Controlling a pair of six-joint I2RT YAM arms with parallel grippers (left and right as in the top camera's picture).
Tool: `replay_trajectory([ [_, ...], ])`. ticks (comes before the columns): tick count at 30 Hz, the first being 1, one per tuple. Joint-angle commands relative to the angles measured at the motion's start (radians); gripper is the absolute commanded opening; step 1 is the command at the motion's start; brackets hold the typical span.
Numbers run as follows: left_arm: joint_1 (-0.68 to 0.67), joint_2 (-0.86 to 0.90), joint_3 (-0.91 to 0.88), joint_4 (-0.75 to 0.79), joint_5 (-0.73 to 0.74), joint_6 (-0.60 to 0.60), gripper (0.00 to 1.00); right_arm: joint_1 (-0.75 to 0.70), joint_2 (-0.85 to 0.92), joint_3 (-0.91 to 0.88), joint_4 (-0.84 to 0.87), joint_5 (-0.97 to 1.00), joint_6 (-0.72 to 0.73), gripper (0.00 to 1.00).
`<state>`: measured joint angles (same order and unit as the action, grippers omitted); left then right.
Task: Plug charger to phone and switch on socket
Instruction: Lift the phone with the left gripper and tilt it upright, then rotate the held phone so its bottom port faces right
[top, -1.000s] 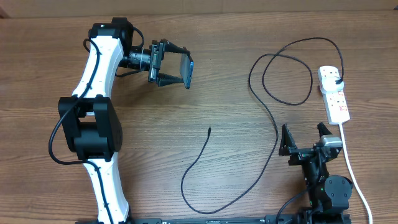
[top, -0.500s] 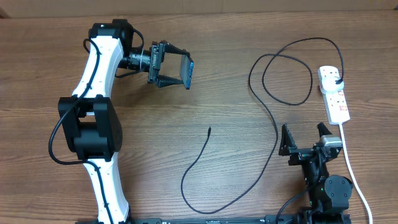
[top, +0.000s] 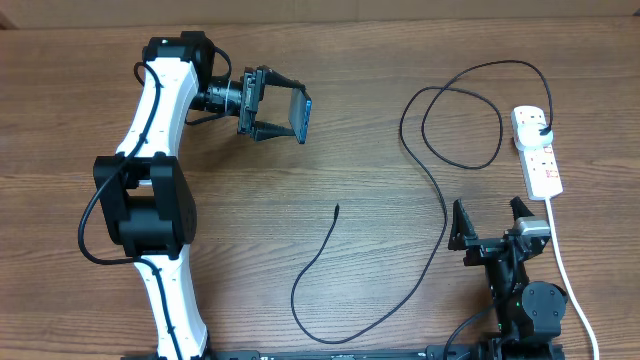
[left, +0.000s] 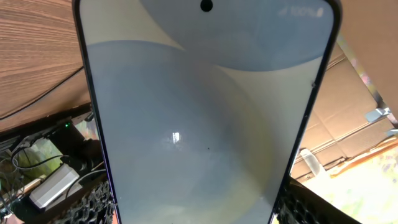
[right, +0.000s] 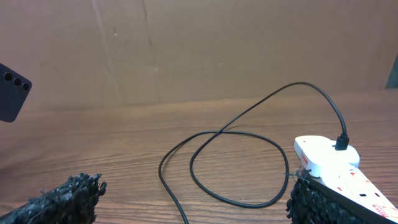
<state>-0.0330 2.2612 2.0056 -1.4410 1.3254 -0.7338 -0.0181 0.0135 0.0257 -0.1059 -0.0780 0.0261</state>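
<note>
My left gripper (top: 288, 113) is shut on the phone (top: 301, 114), holding it on edge above the table at the upper left. In the left wrist view the phone's pale screen (left: 205, 118) fills the frame between my fingers (left: 93, 208). The charger's black cable lies in loops across the table. Its free connector tip (top: 336, 209) rests mid-table, and its plug (top: 541, 130) sits in the white socket (top: 540, 160) at the far right. My right gripper (top: 489, 216) stands open and empty near the front right, with the socket (right: 326, 158) and the cable loop (right: 236, 134) ahead of it.
The socket's thick white cord (top: 565, 270) runs down the right side past my right arm. My left arm (top: 150, 200) takes up the left of the table. A cardboard wall (right: 186, 50) stands behind the table's far edge.
</note>
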Motion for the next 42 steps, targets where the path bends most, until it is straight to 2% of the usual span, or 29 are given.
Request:
replay_trajectory([
  [1, -0.006, 0.002, 0.03, -0.003, 0.033, 0.001, 0.04, 0.0, -0.01, -0.006, 0.003, 0.006, 0.002, 1.0],
  [14, -0.006, 0.001, 0.03, -0.002, -0.047, -0.006, 0.04, 0.0, -0.01, -0.006, 0.003, 0.006, 0.002, 1.0],
  [23, -0.007, 0.002, 0.03, -0.003, -0.313, -0.041, 0.04, 0.0, -0.01, -0.006, 0.003, 0.006, 0.002, 1.0],
  [32, -0.013, 0.002, 0.03, -0.001, -0.665, -0.06, 0.04, 0.0, -0.01, -0.006, 0.003, 0.006, 0.002, 1.0],
  [37, -0.018, 0.002, 0.03, -0.001, -0.757, -0.061, 0.03, 0.0, -0.01, -0.006, 0.003, 0.006, 0.002, 1.0],
  [42, -0.023, 0.002, 0.03, 0.01, -0.761, -0.061, 0.04, 0.0, -0.01, -0.006, 0.003, 0.006, 0.002, 1.0],
])
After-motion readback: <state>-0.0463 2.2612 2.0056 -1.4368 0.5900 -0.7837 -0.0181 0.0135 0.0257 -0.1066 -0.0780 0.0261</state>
